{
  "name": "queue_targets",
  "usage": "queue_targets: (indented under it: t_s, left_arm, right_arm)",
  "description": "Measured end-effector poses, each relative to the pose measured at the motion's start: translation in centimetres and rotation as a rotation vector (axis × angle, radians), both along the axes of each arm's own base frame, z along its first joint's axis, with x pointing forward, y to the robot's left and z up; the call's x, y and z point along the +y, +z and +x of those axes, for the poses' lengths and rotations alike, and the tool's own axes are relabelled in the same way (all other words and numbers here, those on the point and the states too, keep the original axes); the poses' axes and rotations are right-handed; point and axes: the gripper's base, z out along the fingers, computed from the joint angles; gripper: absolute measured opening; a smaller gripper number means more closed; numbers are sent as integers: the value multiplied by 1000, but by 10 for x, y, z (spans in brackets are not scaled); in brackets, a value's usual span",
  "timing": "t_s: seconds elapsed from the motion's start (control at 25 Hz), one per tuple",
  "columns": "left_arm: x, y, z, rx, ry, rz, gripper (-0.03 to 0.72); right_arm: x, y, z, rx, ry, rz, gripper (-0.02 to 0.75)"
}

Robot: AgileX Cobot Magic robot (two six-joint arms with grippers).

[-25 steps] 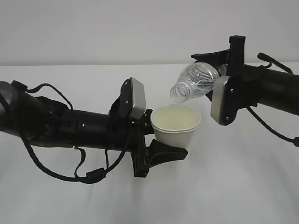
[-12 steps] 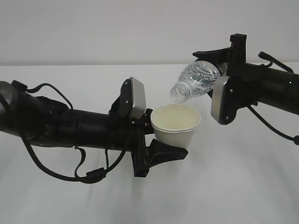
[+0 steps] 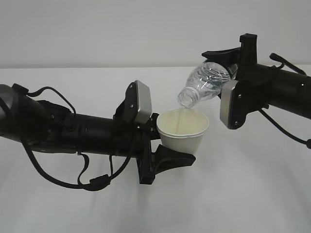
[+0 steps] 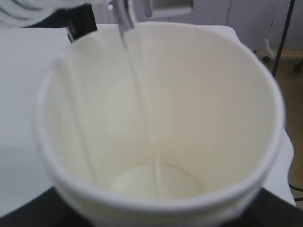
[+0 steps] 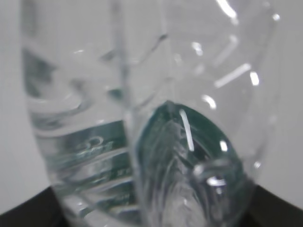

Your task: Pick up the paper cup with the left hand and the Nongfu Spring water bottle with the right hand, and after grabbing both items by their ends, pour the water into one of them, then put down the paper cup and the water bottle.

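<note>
The white paper cup [image 3: 183, 128] is held upright above the table, with my left gripper [image 3: 176, 140] part open around its sides; one black finger [image 3: 172, 158] shows below it. Above and to the right, my right gripper [image 3: 221, 70] is shut on the base end of the clear Nongfu Spring water bottle [image 3: 206, 80]. The bottle is tilted mouth-down over the cup. A thin stream of water [image 3: 182, 116] falls into the cup. In the left wrist view the stream [image 4: 142, 94] runs down the cream inside of the cup [image 4: 213, 94]. The bottle [image 5: 94, 85] with its green label [image 5: 94, 146] fills the right wrist view.
Both arms hang over a plain white table [image 3: 243, 194] with a pale wall behind. A loose black cable [image 3: 92, 182] droops under the left arm. The table's edge and the floor beyond [image 4: 289, 71] show at the right of the left wrist view.
The bottle has tipped further mouth-down, and water now streams from it into the cup. The cup and the left arm have stayed put.
</note>
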Motion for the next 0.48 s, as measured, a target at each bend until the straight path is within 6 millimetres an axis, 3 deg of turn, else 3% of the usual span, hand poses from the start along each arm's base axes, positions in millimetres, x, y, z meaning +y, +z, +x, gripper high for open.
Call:
queue_targets:
  t_s: [0.48]
  left_arm:
    - [0, 1, -1, -1, -7, -11, 445]
  right_arm:
    - [0, 0, 0, -19, 2, -19, 447]
